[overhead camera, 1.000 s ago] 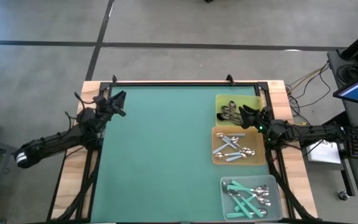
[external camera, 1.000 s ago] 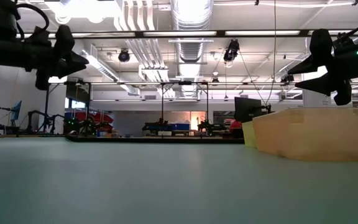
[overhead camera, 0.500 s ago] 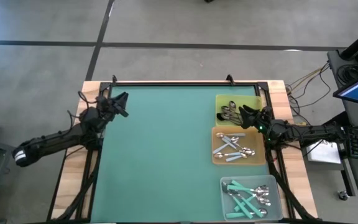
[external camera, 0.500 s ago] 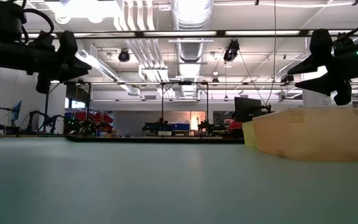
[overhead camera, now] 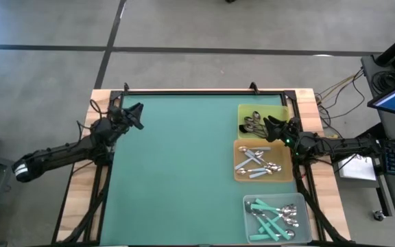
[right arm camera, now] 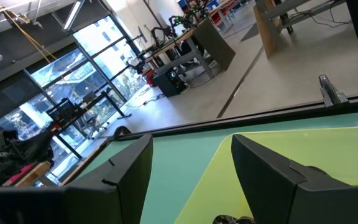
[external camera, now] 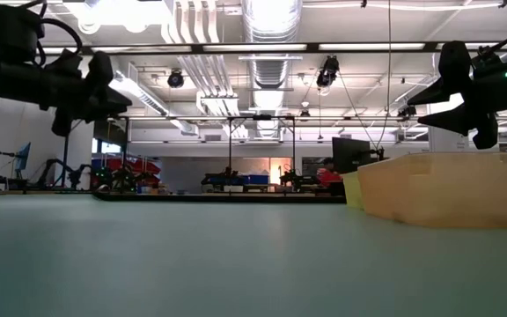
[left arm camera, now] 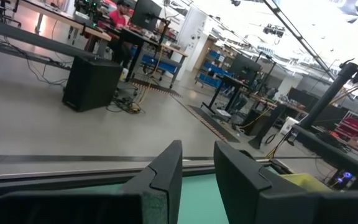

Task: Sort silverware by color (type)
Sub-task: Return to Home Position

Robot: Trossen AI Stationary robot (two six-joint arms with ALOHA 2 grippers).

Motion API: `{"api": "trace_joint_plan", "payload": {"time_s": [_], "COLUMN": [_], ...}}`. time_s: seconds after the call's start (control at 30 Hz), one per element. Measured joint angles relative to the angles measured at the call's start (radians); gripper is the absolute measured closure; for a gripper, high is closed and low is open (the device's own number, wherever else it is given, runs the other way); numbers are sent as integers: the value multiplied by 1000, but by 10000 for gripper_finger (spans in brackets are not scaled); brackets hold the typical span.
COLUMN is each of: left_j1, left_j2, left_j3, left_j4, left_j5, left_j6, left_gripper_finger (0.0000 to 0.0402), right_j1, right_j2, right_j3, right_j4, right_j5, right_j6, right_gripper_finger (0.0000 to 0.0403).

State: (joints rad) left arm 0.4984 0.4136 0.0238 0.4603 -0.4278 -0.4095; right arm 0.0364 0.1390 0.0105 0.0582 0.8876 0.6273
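Note:
The silverware lies in three trays at the table's right edge. Dark-handled spoons (overhead camera: 252, 124) are in the yellow tray (overhead camera: 277, 112), light blue ones (overhead camera: 255, 162) in the orange tray (overhead camera: 284, 177), and teal ones (overhead camera: 271, 217) in the clear tray (overhead camera: 306, 233). My right gripper (overhead camera: 269, 127) hovers open above the yellow tray (right arm camera: 272, 155), level and holding nothing. My left gripper (overhead camera: 136, 110) hangs above the far left of the green mat (overhead camera: 184, 171). Its fingers (left arm camera: 166, 168) stand a little apart with nothing between them.
The trays stand in a column along the right edge, and the orange one (external camera: 447, 189) rises as a low wall in the low view. The wooden table rim (overhead camera: 81, 185) and a dark frame border the mat. Cables and a keyboard lie beyond the right edge.
My left gripper has crept a little toward the table's right edge and sunk slightly, staying as far open as before.

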Motion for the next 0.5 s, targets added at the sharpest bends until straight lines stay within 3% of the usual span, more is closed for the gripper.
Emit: {"api": "trace_joint_plan", "payload": {"time_s": [0.5], "left_j1": [0], "left_j2": [53], "left_j3": [0], "left_j4": [0], "left_j5": [0], "left_j6": [0], "left_gripper_finger": [326], "right_j1": [0], "right_j2": [0], "right_j3": [0], "right_j4": [0], "right_j5": [0], "right_j6": [0], "right_gripper_finger": [193]}}
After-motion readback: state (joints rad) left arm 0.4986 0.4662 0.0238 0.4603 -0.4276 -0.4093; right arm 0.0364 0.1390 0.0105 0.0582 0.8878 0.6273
